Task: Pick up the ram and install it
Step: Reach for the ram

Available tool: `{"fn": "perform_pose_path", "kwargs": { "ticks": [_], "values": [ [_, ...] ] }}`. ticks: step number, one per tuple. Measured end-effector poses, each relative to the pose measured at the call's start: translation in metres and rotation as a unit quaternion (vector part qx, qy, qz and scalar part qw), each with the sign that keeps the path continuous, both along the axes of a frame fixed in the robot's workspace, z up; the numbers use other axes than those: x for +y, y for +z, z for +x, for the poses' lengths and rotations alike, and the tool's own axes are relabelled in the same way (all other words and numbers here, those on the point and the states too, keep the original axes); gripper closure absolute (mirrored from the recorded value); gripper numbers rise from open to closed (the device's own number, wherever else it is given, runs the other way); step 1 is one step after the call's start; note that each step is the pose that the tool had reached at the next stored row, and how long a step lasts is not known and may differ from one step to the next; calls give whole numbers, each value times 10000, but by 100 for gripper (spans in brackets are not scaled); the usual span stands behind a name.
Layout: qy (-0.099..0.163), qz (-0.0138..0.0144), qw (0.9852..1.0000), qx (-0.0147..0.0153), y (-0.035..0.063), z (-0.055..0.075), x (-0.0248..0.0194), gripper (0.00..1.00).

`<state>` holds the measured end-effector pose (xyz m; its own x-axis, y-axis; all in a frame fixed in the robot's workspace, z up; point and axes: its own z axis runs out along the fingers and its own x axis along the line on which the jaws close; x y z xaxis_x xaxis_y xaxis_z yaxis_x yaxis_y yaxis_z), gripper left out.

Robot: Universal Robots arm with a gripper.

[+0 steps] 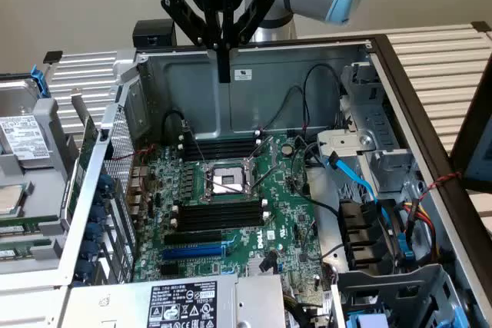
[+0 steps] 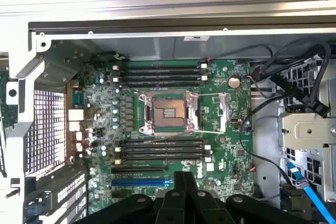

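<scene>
Hovering shut and empty over the open case, with the pick not yet made.
The black two-fingered claw (image 1: 224, 74) hangs at the upper centre of the exterior view, fingers pressed together on nothing, above the rear wall of the grey metal computer case (image 1: 184, 90). What looks like the long thin green circuit-board ram stick (image 1: 83, 160) stands on edge at the left middle of the frame, just outside the case's perforated side wall, though I cannot be sure of it. A good pick would likely want the fingers opened wide, squared to the stick's flat faces and closed near mid-length, so it hangs level for the black memory slots with white end clips (image 1: 219, 217).
</scene>
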<state>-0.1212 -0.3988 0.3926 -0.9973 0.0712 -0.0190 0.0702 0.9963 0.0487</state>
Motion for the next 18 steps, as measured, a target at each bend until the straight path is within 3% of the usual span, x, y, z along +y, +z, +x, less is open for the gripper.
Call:
{"fn": "perform_pose_path", "kwargs": {
  "ticks": [13, 18],
  "values": [
    [0, 0, 10000, 0, 0, -2, 0, 89],
    [0, 0, 10000, 25, 0, -130, 0, 89]
  ]
}}
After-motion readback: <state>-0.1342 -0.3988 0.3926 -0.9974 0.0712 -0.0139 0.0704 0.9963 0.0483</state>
